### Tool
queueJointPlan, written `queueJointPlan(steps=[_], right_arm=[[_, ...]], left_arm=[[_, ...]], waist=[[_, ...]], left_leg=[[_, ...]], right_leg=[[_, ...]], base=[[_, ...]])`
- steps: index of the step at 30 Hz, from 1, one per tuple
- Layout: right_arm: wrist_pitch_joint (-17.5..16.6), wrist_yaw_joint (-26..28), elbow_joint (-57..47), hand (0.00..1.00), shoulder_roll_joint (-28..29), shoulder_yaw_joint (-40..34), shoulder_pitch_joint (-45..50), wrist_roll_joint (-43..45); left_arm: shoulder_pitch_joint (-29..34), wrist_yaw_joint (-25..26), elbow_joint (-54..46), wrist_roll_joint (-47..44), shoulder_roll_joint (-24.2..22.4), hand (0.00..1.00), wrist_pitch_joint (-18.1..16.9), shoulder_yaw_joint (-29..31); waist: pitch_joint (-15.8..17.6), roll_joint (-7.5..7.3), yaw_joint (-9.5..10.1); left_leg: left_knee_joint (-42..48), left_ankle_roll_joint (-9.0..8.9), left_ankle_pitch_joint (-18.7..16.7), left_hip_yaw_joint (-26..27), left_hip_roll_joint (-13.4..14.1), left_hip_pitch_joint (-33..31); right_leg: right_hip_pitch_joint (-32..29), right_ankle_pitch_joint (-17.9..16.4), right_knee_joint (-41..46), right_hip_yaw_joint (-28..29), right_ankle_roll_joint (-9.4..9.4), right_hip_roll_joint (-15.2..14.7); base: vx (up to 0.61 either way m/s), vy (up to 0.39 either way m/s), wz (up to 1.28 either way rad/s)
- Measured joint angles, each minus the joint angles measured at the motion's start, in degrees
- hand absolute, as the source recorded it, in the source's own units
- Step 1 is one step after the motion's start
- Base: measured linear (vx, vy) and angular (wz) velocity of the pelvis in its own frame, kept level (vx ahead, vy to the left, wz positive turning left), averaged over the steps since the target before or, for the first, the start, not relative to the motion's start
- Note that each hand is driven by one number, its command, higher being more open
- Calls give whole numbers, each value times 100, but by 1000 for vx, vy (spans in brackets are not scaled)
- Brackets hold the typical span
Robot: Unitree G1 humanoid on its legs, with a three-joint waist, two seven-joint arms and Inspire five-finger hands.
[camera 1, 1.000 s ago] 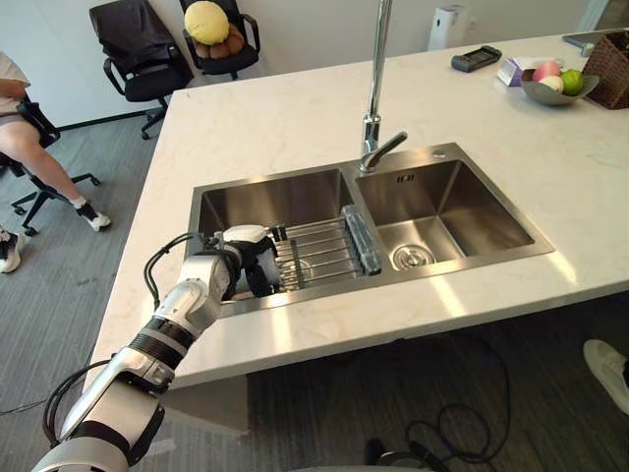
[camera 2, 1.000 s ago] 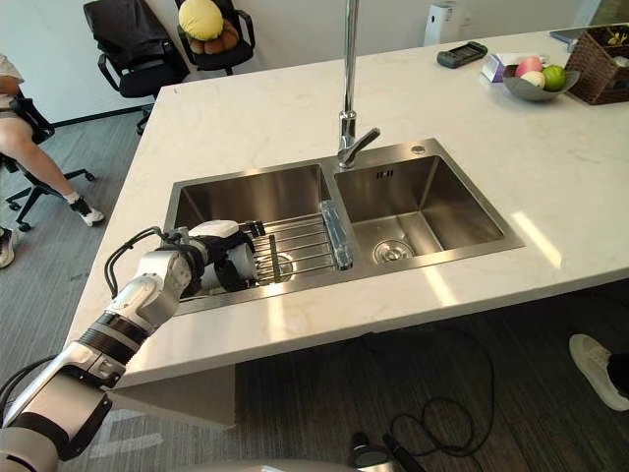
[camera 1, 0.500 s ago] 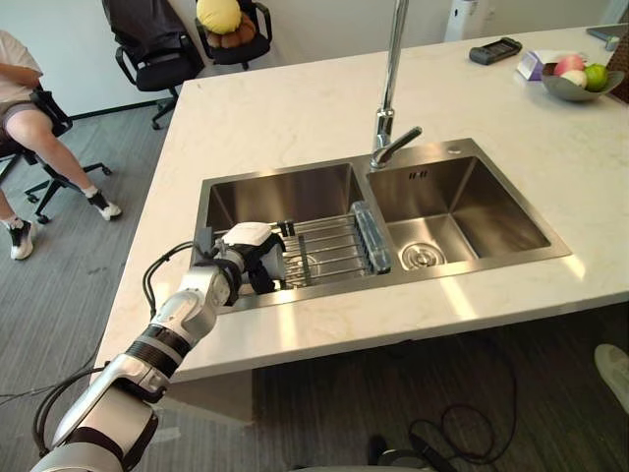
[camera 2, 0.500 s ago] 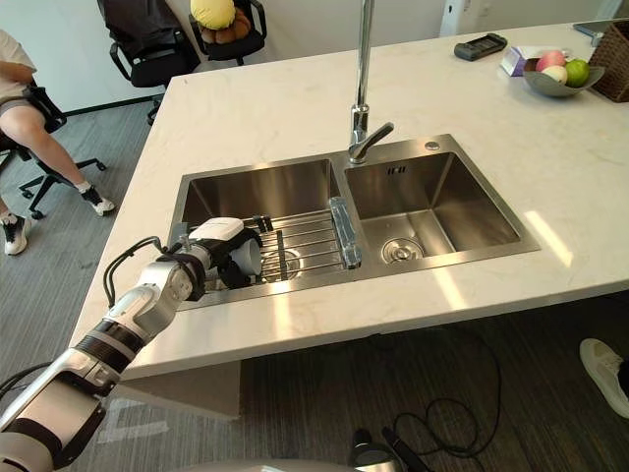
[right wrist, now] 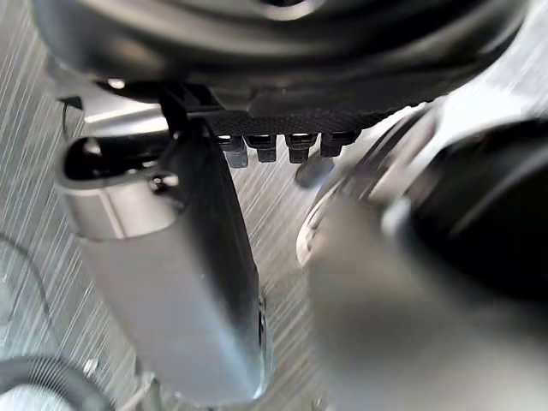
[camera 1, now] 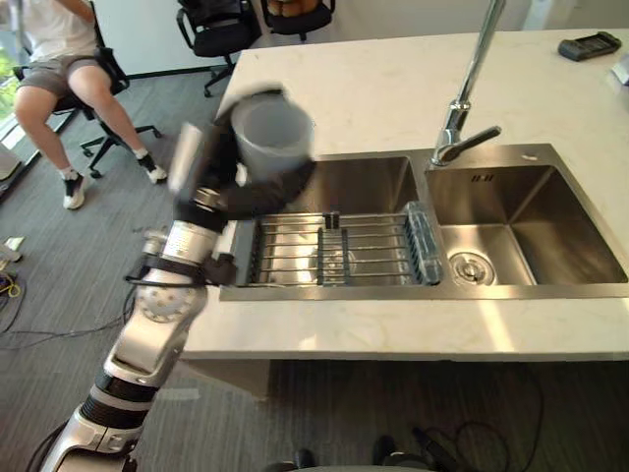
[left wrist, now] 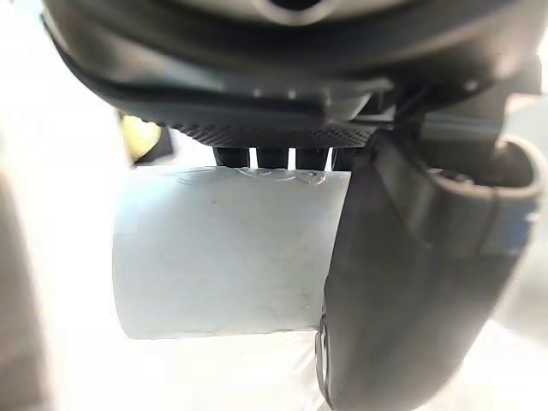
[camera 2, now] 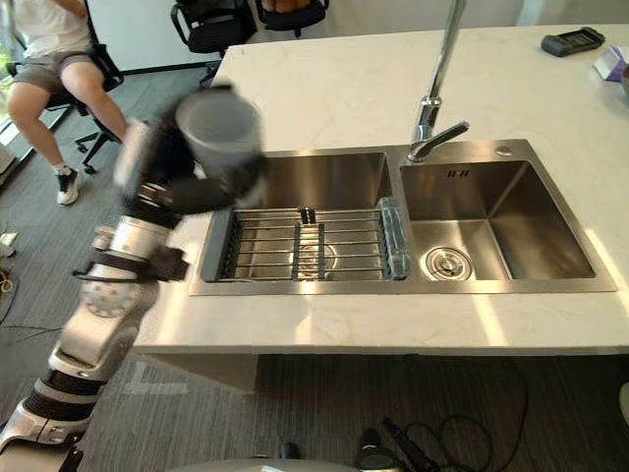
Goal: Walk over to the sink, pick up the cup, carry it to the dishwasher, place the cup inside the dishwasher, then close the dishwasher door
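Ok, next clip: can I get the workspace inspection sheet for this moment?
Surface: pale stone-look counter with a steel double sink; a wire rack lies in the left basin, and a tap stands behind the basins.
Job's things: grey cup held in the air above the counter, by the sink's left end.
Clutter: dark device at the counter's far side.
Hands: left hand curled round the cup; right hand idle, seen in its wrist view.
Cables: dark cable on the floor below the counter.
Surroundings: seated person and office chairs on the grey floor beyond the counter.
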Motion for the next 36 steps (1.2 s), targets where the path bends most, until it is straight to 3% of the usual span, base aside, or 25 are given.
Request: queueJointPlan(steps=[4, 7, 10, 17, 19, 22, 23, 25, 27, 28, 29, 30, 31, 32, 33, 34, 35, 36], right_arm=[[37, 81, 132, 100, 18, -320, 33, -334], [44, 149, 224, 100, 55, -447, 28, -747], [34, 247, 234, 100, 87, -509, 23, -956], [45, 191, 216, 100, 106, -476, 21, -1159], [68, 166, 217, 100, 80, -440, 21, -1193], [105, 84, 250, 100, 16, -325, 41, -1236], [103, 56, 260, 100, -26, -344, 82, -1289], [67, -67, 264, 100, -107, -413, 137, -1358], [7, -79, 254, 100, -115, -469, 98, -1438], [-37, -75, 230, 100, -180, -493, 63, -1439], [-42, -73, 207, 100, -249, -495, 40, -1437], [-33, -71, 188, 100, -298, -497, 7, -1431], [-43, -39, 138, 100, -321, -498, 19, -1347], [-58, -29, 139, 100, -322, -502, 18, -1290], [-101, -19, 185, 100, -247, -515, 77, -1172], [-201, -35, 235, 100, -305, -604, 85, -1001], [-236, -56, 235, 100, -339, -605, 76, -888], [-332, -38, 205, 100, -359, -607, 72, -760]], left_arm=[[440, 44, 50, -713, -65, 0, -85, 871], [868, 54, 181, -710, -116, 0, 50, 992], [1164, 72, 399, -713, -364, 0, 294, 1082], [2026, 31, 1251, -696, -787, 0, 686, 1202], [2186, -23, 1255, -696, -1020, 0, 716, 1320], [2364, -182, 1250, -586, -1293, 0, 717, 1465], [2422, -270, 1199, -583, -1411, 0, 718, 1470], [2504, -522, 1123, -405, -1554, 0, 717, 1611], [2696, -528, 1070, -219, -1565, 0, 714, 1843], [2798, -510, 1049, -165, -1569, 0, 714, 1989], [2787, -511, 1035, -144, -1561, 0, 713, 2042], [2656, -515, 1035, -144, -1487, 0, 713, 2046], [2262, -588, 1037, -152, -1416, 0, 693, 2040], [2096, -615, 1036, -158, -1407, 0, 663, 2050], [1847, -653, 1016, -174, -1333, 0, 602, 2064], [1654, -683, 970, -241, -1339, 0, 513, 2031], [1634, -680, 940, -252, -1313, 0, 438, 2035], [1608, -652, 889, -251, -1274, 0, 364, 2035]], waist=[[-145, -65, 342], [-290, -213, 535], [-342, -303, 586], [-328, -271, 599], [-314, -247, 681], [-209, -95, 843], [-178, -8, 830], [-130, 80, 892], [-122, 70, 937], [-132, 79, 943], [-145, 161, 968], [-98, 154, 913], [-52, 198, 759], [-66, 167, 726], [-124, -94, 638], [-126, 22, 510], [-114, 33, 509], [-103, 25, 516]], left_leg=[[-6, 45, 39, -168, -5, -84], [-13, 6, 73, -259, -14, -184], [-30, 3, 84, -287, -18, -208], [-97, 38, 218, -564, -50, -231], [-25, 25, 227, -700, -91, -334], [65, -46, 322, -856, -192, -407], [57, -76, 336, -682, -212, -476], [248, 13, 271, 234, 80, -716], [475, 73, 232, 720, 196, -831], [846, 195, 162, 1117, 321, -901], [1057, 208, 151, 1276, 367, -999], [1573, 248, 121, 1583, 291, -1319], [2191, 571, 329, 1862, 343, -1887], [1920, 643, 509, 1807, 216, -1916], [1137, 525, 778, 1760, -180, -1672], [1828, 1050, -57, 2567, 246, -1503], [2142, 987, -320, 2867, 469, -1356], [2275, 771, -486, 3158, 733, -994]], right_leg=[[12, -43, -31, -176, -64, 5], [-28, -22, -31, -269, -90, 0], [-32, 5, -28, -282, -126, -1], [12, -17, 4, -563, -94, -19], [26, -65, 6, -713, -100, -54], [166, -241, 169, -1157, -82, -162], [192, -389, 354, -1465, -76, -259], [173, -564, 539, -1955, -106, -372], [56, -661, 763, -2075, -85, -570], [-80, -750, 1108, -2126, -38, -790], [-159, -807, 1428, -2183, 18, -881], [-305, -966, 1888, -2313, -37, -1099], [-548, -1263, 2307, -2467, -74, -1107], [-635, -1283, 2155, -2517, -121, -918], [-707, -1135, 1679, -2663, -282, -897], [-550, -1130, 1751, -3083, -162, -962], [-524, -1148, 1799, -3110, -147, -990], [-495, -1150, 1871, -3160, -144, -1115]], base=[[-117, -22, 27], [-60, -3, 18], [-11, 1, 2], [34, 4, 20], [-3, 5, 44], [-38, 5, 81], [-106, 38, 123], [-123, 18, 123], [54, 35, 52], [129, 64, 35], [170, 87, 51], [-72, 107, 137], [-133, 84, 161], [-241, 22, 191], [-127, -91, 168], [-89, -82, 143], [-45, -45, 97], [-21, 77, 49]])
